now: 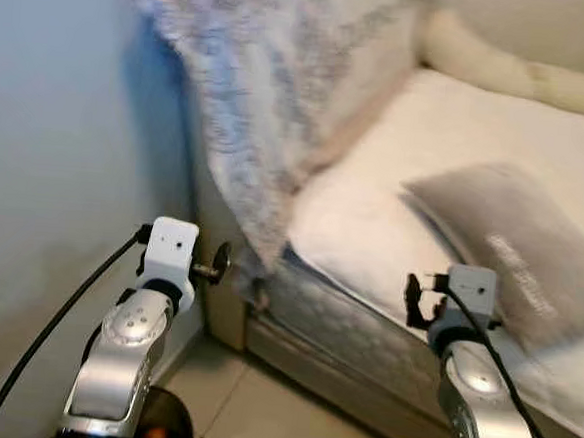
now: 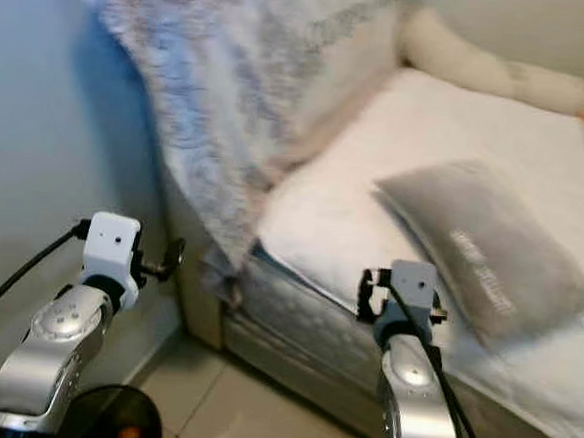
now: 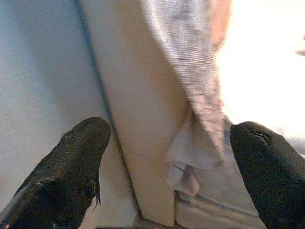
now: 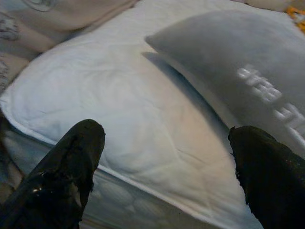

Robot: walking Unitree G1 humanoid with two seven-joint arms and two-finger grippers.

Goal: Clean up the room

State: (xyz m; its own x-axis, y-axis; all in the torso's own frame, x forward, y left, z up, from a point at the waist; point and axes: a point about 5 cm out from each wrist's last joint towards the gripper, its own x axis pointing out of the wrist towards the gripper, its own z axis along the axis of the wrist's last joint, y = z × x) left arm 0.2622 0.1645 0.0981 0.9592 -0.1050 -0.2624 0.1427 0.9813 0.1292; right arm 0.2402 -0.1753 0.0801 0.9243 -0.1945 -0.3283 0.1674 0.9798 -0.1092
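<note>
You have a mottled grey-and-pink blanket (image 1: 271, 87) draped over the beige headboard (image 3: 143, 119), against a pale blue-grey wall (image 1: 55, 162). The mattress cover (image 1: 456, 170) is plain white, its side (image 1: 354, 329) a pale grey quilted pattern. The pillow (image 2: 480, 252) is grey with white lettering, and a cream plush toy (image 1: 513, 69) lies behind it. Your arms are silver with white wrist blocks, and both grippers' fingers (image 3: 76, 162) are black. The floor tiles (image 1: 259, 407) are light beige.

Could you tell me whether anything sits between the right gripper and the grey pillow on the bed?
Nothing visible does. The right gripper is open above the bed's white cover, and the pillow lies just beyond on that cover.
</note>
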